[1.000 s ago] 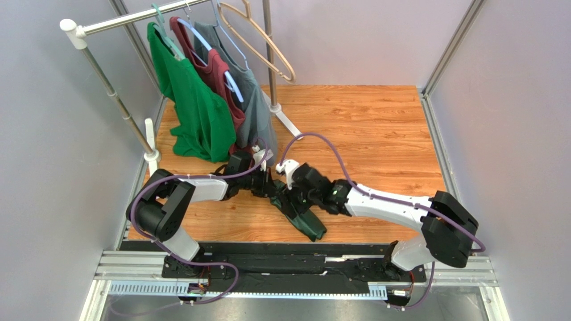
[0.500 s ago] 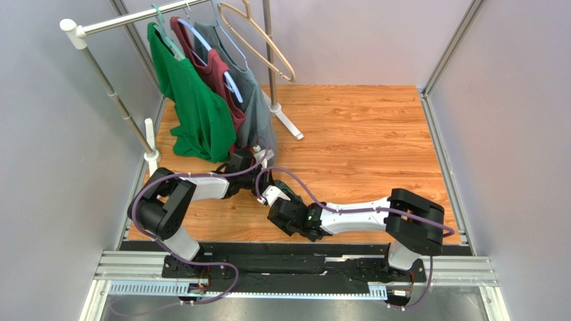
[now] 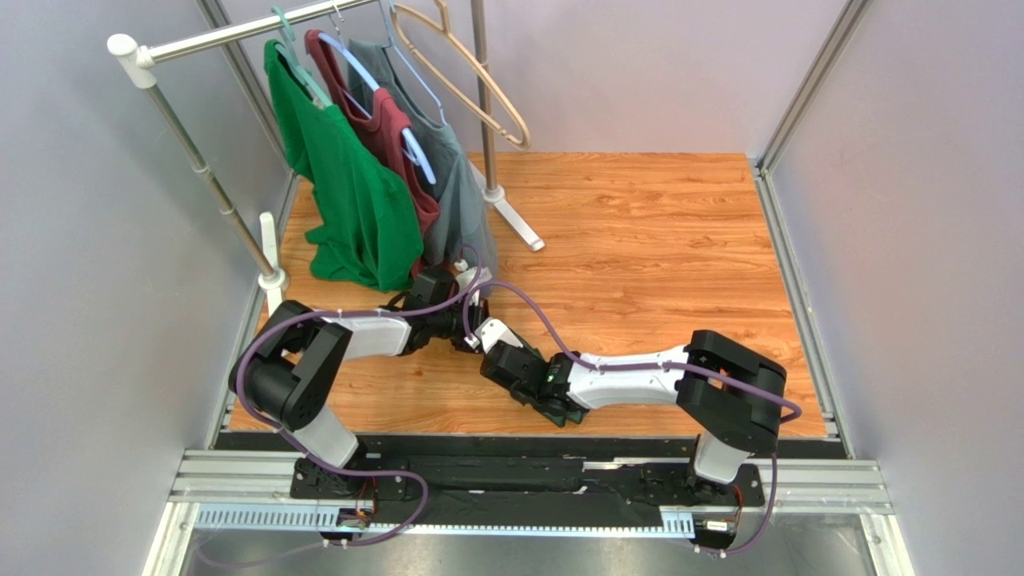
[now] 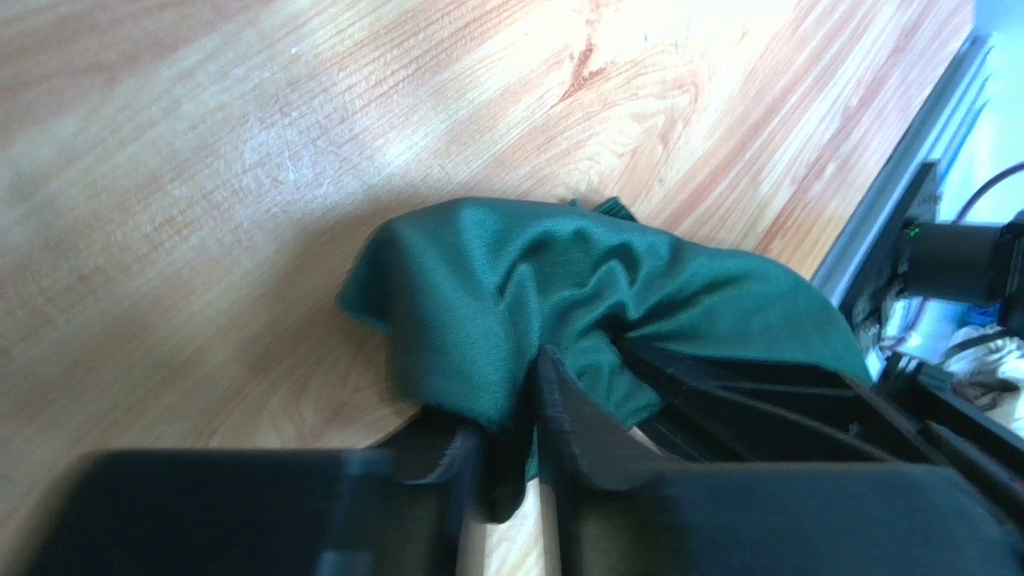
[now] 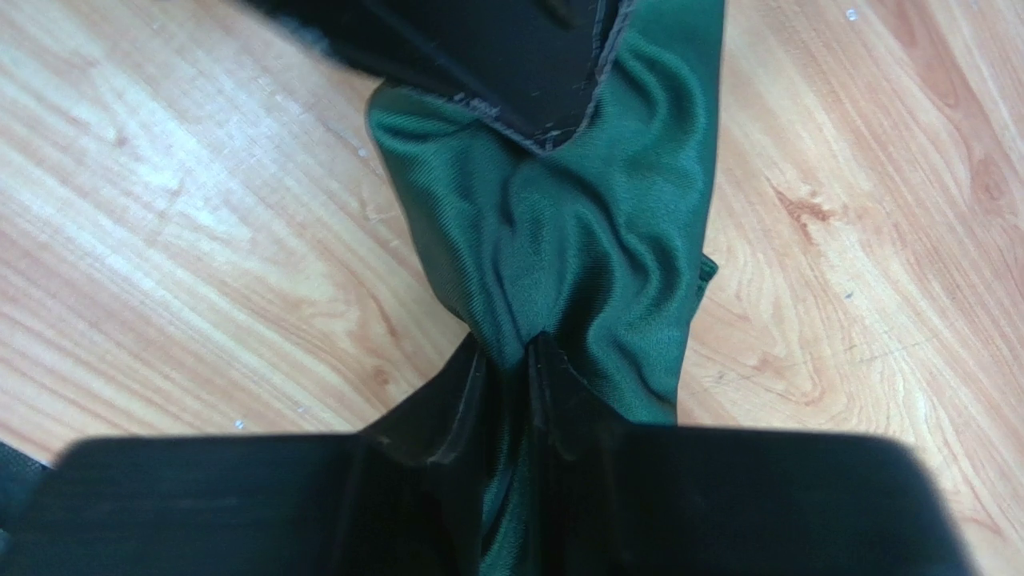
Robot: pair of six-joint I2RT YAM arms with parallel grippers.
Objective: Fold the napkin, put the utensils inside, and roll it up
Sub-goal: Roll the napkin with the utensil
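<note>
Both nearly closed; left gripper (image 4: 505,418) and right gripper (image 5: 507,360) each pinch the bunched, twisted dark-green napkin (image 4: 577,282).

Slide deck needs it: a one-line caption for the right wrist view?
Right gripper pinching a bunched fold of the dark green napkin over the wooden tabletop.

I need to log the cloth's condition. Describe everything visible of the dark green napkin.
The napkin is a thin, plain, dark forest-green cloth with a fine weave and a slight sheen. It is bunched into a crumpled, creased bundle lying on the wooden table. The left gripper pinches one end and the right gripper pinches it near the middle, with folds gathering toward each grip. Whether anything is wrapped inside cannot be seen.
</note>
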